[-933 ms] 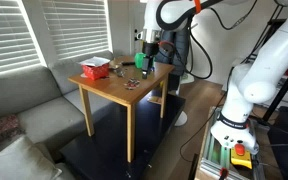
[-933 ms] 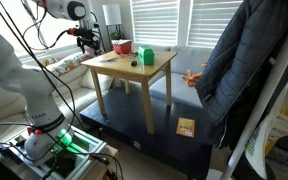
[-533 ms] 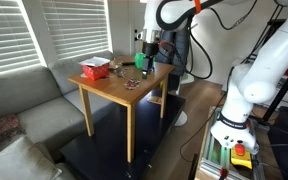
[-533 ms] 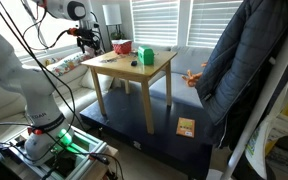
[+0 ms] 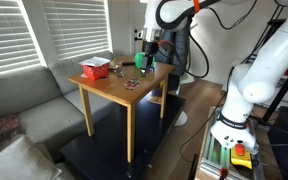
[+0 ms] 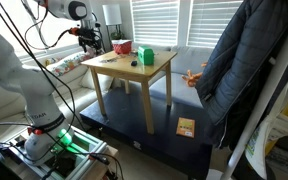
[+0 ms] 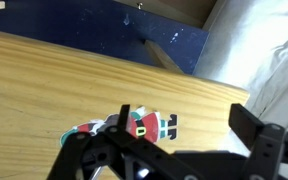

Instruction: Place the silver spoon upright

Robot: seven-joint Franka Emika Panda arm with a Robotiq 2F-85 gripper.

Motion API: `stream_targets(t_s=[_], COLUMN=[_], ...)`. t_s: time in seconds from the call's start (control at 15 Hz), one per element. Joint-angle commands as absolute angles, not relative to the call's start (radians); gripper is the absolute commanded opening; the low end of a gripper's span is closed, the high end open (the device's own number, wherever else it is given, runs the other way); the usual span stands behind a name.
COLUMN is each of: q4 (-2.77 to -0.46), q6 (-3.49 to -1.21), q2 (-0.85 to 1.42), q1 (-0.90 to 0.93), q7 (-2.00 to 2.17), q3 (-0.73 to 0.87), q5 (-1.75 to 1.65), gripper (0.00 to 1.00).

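Observation:
My gripper (image 7: pixel 189 128) is open and empty, hovering above the wooden table (image 7: pixel 44 90). Between and below its fingers lies a flat Santa-like figure (image 7: pixel 144 126) in red, green and white. In both exterior views the gripper (image 5: pixel 144 62) (image 6: pixel 87 40) hangs over one end of the small table (image 5: pixel 109 90) (image 6: pixel 149 72). I cannot make out a silver spoon clearly in any view; a thin pale item (image 6: pixel 109 58) lies on the table near the gripper.
A red box (image 5: pixel 94 69) (image 6: pixel 122 47) stands near the table's edge. A green object (image 6: pixel 144 57) and a small dark item (image 6: pixel 134 62) sit mid-table. A grey sofa (image 5: pixel 24 100) and a hanging jacket (image 6: pixel 234 60) flank the table.

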State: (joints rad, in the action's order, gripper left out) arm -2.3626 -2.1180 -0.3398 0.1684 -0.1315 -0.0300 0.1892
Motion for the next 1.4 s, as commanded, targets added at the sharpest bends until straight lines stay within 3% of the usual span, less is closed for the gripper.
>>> stream_targets(t_s=[0.0, 0.53, 1.33], q4=[-2.307, -2.178, -2.055], q6=[-2.156, -2.218, -2.337], q2=[-0.289, -0.114, 0.122], q1=[0.147, 0.113, 0.014], q7=[-0.194, -0.379, -0.349], q3=[0.015, 0.105, 0.044], q5=[0.277, 0.577, 0.793], gripper=[1.0, 1.0, 1.0])
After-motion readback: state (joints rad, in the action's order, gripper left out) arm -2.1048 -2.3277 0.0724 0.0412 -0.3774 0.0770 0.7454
